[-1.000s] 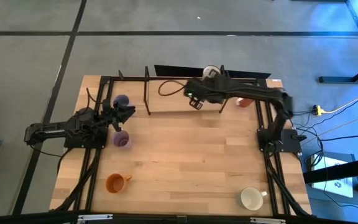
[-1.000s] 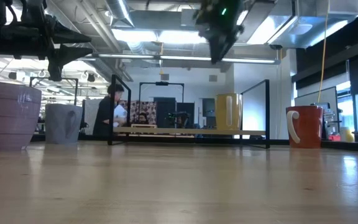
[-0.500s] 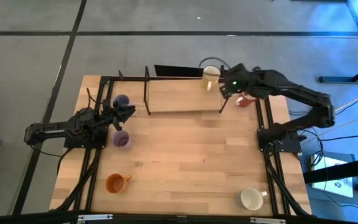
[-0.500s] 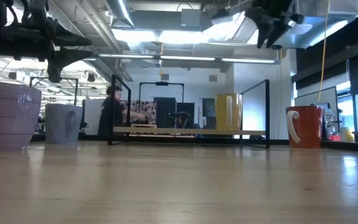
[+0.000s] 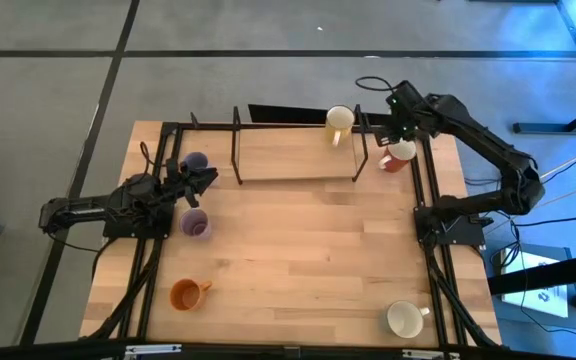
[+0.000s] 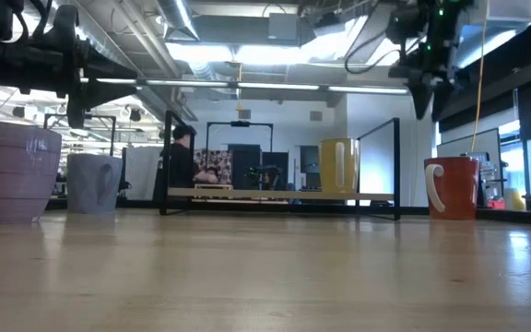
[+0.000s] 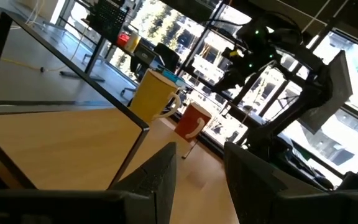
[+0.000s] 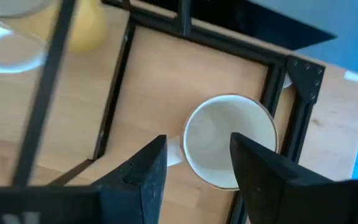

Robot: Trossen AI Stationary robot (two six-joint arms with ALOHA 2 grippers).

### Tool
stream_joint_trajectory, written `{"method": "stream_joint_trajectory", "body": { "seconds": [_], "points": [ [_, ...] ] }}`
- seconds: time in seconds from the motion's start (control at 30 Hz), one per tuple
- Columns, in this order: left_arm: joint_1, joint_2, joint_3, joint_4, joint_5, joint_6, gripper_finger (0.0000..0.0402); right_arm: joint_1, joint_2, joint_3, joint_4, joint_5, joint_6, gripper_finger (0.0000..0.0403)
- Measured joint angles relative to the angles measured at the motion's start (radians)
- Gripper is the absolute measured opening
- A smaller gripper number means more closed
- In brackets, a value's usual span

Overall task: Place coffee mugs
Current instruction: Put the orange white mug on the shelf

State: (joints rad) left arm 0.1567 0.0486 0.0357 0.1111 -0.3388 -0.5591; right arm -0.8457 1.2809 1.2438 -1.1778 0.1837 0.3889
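While both grippers hang empty above the table, the scene reads as follows.

Mug under the right gripper: a white round ceramic mug with a reddish outside and a white handle (image 5: 399,156) stands upright on the wooden table (image 5: 298,260), just outside the right post of the black metal rack frame (image 5: 296,150).
Right gripper: the right gripper (image 5: 404,128) hangs directly over that mug, apart from it; in its wrist view the two dark fingers (image 8: 143,171) stand parted on either side of the mug's mouth (image 8: 229,149), holding nothing.
Cream-yellow mug: a cream-yellow round mug (image 5: 339,122) stands at the rack frame's far right corner, near the reddish mug, with the frame post between them.
Lavender mugs: one lavender-purple round mug (image 5: 195,162) stands left of the rack frame; a second lavender-purple mug (image 5: 196,224) stands nearer the front, left of the frame.
Left gripper: the left gripper (image 5: 204,182) hovers between the two lavender mugs, above the table; its fingers (image 7: 160,174) stand parted with nothing between them.
Orange mug: an orange round mug (image 5: 187,293) stands well in front of the rack frame, toward the table's front left.
Cream-white mug: a cream-white round mug (image 5: 405,319) stands well in front of the rack frame, at the table's front right corner.
Room beyond: a person (image 6: 181,166) stands far behind the rack frame in the low view.
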Motion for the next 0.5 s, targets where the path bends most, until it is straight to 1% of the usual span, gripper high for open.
{"method": "stream_joint_trajectory", "body": {
  "seconds": [0.07,0.23,0.33,0.5],
  "points": [
    [0.0,0.0,0.0,0.0,-0.008,0.0,0.0126,-0.024,0.002,-0.036,0.01,-0.025,-0.002,0.0167],
    [0.0,0.0,0.0,0.0,-0.012,0.004,0.0126,-0.047,0.006,-0.13,0.087,-0.045,-0.002,0.0167],
    [0.0,0.0,0.0,0.0,-0.012,0.003,0.0126,-0.048,0.006,-0.177,0.151,-0.054,0.005,0.0167],
    [0.0,0.0,0.0,0.0,-0.013,0.003,0.0126,-0.048,0.037,-0.224,0.19,-0.063,0.018,0.0167]
  ]
}}
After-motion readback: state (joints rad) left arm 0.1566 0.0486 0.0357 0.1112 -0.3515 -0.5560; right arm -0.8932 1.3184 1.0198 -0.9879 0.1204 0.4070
